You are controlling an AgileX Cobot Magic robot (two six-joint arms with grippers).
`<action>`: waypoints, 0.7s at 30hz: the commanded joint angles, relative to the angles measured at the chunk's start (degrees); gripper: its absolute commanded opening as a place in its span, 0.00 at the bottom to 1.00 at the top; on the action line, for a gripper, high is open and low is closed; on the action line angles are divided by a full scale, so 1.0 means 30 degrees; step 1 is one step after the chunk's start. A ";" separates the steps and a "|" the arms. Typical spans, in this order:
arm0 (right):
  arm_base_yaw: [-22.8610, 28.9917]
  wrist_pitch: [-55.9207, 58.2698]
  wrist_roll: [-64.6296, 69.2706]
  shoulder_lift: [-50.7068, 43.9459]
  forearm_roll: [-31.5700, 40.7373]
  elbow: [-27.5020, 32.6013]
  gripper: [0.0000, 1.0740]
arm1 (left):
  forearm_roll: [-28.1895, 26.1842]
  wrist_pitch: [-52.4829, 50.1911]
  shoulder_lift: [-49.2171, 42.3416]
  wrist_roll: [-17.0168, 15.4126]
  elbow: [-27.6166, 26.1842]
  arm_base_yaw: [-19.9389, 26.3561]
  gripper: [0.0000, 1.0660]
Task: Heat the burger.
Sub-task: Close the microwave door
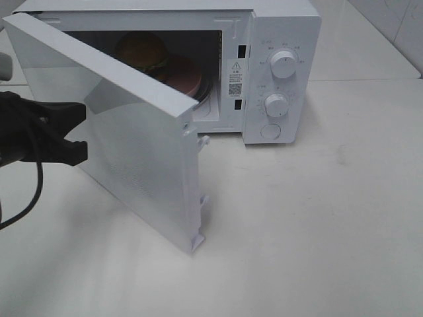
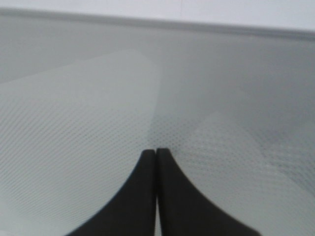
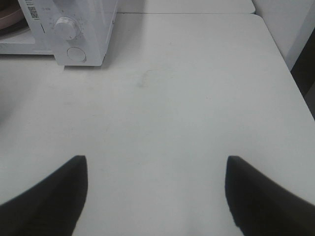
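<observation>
Left tool (image 2: pixel 156 150), its two black fingers closed together on nothing, points square at the dotted outer panel of the microwave door (image 1: pixel 132 145), which stands roughly half open above the white table (image 1: pixel 317 231). Whether the tips actually touch the panel cannot be told. Off to the side of the microwave (image 1: pixel 284 26), the right tool (image 3: pixel 156 158) hangs over a bare stretch of table, its jaws spread wide and empty.

Swinging the door shut looks to be the step in hand. It calls for a steady, flat push that follows the door's arc, so that the tips do not skid across the smooth panel. The push should be carried through until the latch hooks (image 1: pixel 203 140) on the free edge go home in the frame (a half-caught door would likely leave the oven dead). A hard shove could slide the whole light-looking box backward, so gentle pressure seems wiser. After that, the upper knob (image 1: pixel 283 65) and lower knob (image 1: pixel 275 105) remain to be set.

Deep in the cavity sits the burger (image 1: pixel 141 53), on a pink plate (image 1: pixel 187 78) and visible just over the door's top edge. It shows a glossy, golden-brown domed bun with a dark band beneath it. The door and the cavity's shadow hide the lower layers.
</observation>
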 commanded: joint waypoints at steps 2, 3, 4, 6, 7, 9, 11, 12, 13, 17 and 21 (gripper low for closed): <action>-0.0153 -0.0229 -0.0229 -0.0554 0.0057 0.0057 0.70 | -0.2177 -0.0344 0.0611 0.1432 -0.0783 -0.1375 0.00; -0.0153 -0.0229 -0.0229 -0.0554 0.0057 0.0057 0.70 | -0.3591 -0.0325 0.1050 0.2158 -0.1203 -0.2120 0.00; -0.0153 -0.0229 -0.0229 -0.0554 0.0057 0.0057 0.70 | -0.3591 -0.0325 0.1050 0.2158 -0.1203 -0.2120 0.00; -0.0153 -0.0229 -0.0229 -0.0554 0.0057 0.0057 0.70 | -0.5481 -0.0325 0.1795 0.3094 -0.1986 -0.3247 0.00; -0.0153 -0.0229 -0.0229 -0.0554 0.0057 0.0057 0.70 | -0.5481 -0.0325 0.1795 0.3094 -0.1986 -0.3247 0.00; -0.0153 -0.0229 -0.0229 -0.0554 0.0057 0.0057 0.70 | -0.7200 -0.0267 0.2674 0.4106 -0.3170 -0.4660 0.00; -0.0153 -0.0229 -0.0229 -0.0554 0.0057 0.0057 0.70 | -0.7429 -0.0267 0.2865 0.4259 -0.3476 -0.4889 0.00; -0.0153 -0.0229 -0.0229 -0.0554 0.0057 0.0057 0.70 | -0.7429 -0.0267 0.2865 0.4259 -0.3476 -0.4889 0.00; -0.0153 -0.0229 -0.0229 -0.0554 0.0057 0.0057 0.70 | -0.7869 -0.0267 0.3304 0.4469 -0.4011 -0.5348 0.00; -0.0153 -0.0229 -0.0229 -0.0554 0.0057 0.0057 0.70 | -0.9607 -0.0229 0.4412 0.5042 -0.5386 -0.6245 0.00; -0.0153 -0.0229 -0.0229 -0.0554 0.0057 0.0057 0.70 | -1.0791 -0.0248 0.5061 0.5271 -0.6226 -0.6627 0.00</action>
